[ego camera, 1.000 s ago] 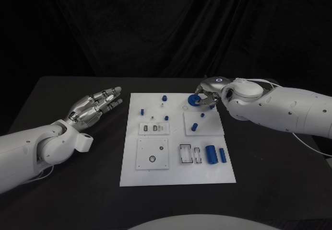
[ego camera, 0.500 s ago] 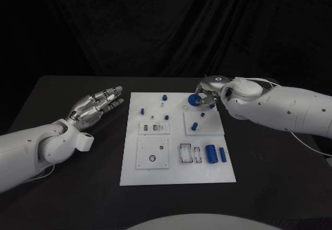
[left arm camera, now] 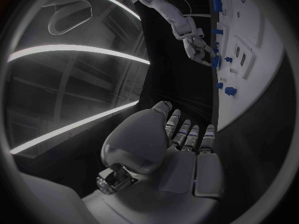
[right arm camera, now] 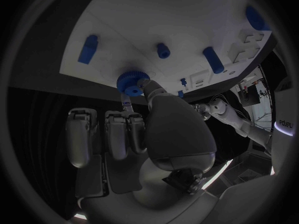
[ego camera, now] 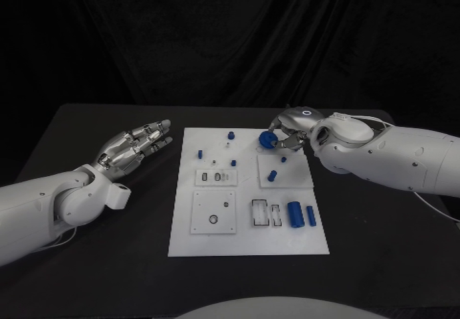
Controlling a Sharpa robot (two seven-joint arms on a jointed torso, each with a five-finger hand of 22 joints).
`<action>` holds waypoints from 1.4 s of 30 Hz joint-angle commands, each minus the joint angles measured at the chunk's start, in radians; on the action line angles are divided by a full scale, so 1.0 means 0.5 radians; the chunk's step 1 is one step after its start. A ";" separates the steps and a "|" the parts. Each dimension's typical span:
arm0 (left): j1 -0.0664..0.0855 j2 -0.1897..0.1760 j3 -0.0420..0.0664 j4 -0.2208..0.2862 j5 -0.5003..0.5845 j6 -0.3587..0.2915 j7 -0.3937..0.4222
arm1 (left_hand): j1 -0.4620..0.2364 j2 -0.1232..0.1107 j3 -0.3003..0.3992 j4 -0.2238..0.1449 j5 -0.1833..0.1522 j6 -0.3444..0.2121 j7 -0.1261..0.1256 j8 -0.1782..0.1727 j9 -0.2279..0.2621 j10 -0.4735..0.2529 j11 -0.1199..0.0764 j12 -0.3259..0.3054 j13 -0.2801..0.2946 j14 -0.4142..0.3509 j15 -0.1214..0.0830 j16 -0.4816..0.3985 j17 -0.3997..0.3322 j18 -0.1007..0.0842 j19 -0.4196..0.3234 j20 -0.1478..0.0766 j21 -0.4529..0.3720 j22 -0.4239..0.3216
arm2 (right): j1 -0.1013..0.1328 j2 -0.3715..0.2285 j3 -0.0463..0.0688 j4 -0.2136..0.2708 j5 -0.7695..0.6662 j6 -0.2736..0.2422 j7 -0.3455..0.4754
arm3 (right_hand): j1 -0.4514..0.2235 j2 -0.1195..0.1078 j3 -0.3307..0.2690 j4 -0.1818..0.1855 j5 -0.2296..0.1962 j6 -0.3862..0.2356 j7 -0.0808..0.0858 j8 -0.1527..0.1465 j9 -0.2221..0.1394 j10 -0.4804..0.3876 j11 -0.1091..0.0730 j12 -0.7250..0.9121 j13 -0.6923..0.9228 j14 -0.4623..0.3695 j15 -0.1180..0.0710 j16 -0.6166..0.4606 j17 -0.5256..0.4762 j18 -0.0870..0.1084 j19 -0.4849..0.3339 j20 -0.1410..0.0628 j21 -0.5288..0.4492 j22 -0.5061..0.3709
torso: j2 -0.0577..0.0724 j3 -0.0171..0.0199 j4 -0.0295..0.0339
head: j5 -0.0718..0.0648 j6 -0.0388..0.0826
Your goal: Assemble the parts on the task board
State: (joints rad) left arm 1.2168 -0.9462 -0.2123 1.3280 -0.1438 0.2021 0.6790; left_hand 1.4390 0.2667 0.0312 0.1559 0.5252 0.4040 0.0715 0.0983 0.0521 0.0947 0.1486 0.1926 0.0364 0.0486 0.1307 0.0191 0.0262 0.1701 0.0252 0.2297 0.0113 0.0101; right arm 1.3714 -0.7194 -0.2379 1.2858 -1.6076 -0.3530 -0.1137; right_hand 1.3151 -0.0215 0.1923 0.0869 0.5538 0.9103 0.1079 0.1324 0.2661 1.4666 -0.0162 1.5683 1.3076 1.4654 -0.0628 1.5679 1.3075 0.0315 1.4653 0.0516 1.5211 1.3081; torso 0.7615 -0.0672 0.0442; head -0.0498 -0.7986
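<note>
My right hand [ego camera: 290, 130] pinches a round blue part [ego camera: 268, 138] just above the far right corner of the task board [ego camera: 247, 232], while my left hand [ego camera: 134, 145] hovers beside the board's far left edge, fingers spread, holding nothing.

Both arms are chunky glossy white shells, rounded like capsules. The left arm [ego camera: 48, 203] has a small white boxy block sticking off its wrist, and the right arm [ego camera: 398, 158] has a few tiny dark screw dots plus a thin white cable looping along it. The left hand [ego camera: 131, 146] and right hand [ego camera: 290, 127] are silver metal with segmented fingers. There's a little lit ring on the right hand's back, and smooth grey palm plates in the wrist views.
</note>
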 commanded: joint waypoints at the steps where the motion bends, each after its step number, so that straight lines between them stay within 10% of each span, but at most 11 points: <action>1: -0.003 0.002 0.002 0.006 0.003 0.023 0.249 | -0.005 0.012 0.020 -0.004 0.003 -0.009 0.007 0.001 0.002 0.000 0.012 0.001 0.000 -0.001 0.014 0.000 0.002 0.000 0.000 0.012 0.006 0.002 | 0.024 -0.012 0.004 0.059 -0.012 -0.116 0.037 | -0.021 0.003 0.015 0.017 -0.016 0.077 -0.095 0.142 0.359 0.208 -0.011 0.005 0.526 0.211 -0.017 0.006 0.527 -0.035 0.138 -0.018 0.011 0.482 | 0.000 0.0009 0.001 | 0.000 -0.003; 14: -0.005 0.025 0.002 -0.010 0.003 0.042 0.241 | -0.009 0.013 0.039 -0.011 -0.001 -0.012 0.009 0.000 0.001 -0.001 0.015 0.001 -0.001 0.000 0.017 0.001 0.002 0.000 0.000 0.015 0.006 0.002 | 0.049 0.092 0.004 0.129 -0.012 -0.010 0.032 | -0.034 0.000 0.027 0.024 -0.049 0.069 -0.092 0.135 0.368 0.208 -0.008 0.005 0.526 0.211 -0.015 0.006 0.527 -0.034 0.138 -0.017 0.010 0.482 | -0.002 -0.0036 -0.002 | -0.007 -0.010; 42: -0.005 0.011 0.002 0.006 0.003 0.035 0.221 | -0.022 0.001 0.063 -0.024 -0.006 -0.005 0.011 0.002 0.003 0.002 0.018 0.008 0.001 0.007 0.024 0.004 0.006 0.000 0.003 0.021 0.008 0.003 | 0.004 0.462 0.004 -0.144 -0.012 0.179 -0.022 | -0.063 -0.021 0.099 0.025 -0.294 -0.112 -0.055 -0.025 0.334 0.208 0.028 0.005 0.526 0.211 0.014 0.006 0.527 -0.008 0.070 0.012 -0.083 0.448 | 0.002 -0.0005 0.001 | -0.031 -0.034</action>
State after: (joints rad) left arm 1.2152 -0.9417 -0.2123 1.3266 -0.1439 0.2151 0.6791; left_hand 1.4390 0.2667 0.0546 0.1433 0.5252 0.4003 0.0752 0.0983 0.0520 0.0948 0.1485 0.1926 0.0364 0.0523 0.1342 0.0191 0.0282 0.1701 0.0276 0.2345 0.0113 0.0107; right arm 1.3783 -0.4895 -0.2338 1.2171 -1.6081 -0.3011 -0.1025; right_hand 1.2917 -0.0293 0.2383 0.0996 0.4125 0.8652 0.0760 0.1327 0.2686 1.4668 -0.0085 1.5683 1.3075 1.4654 -0.0626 1.5679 1.3073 0.0315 1.4653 0.0518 1.4843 1.3075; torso 0.7622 -0.0680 0.0430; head -0.0635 -0.8161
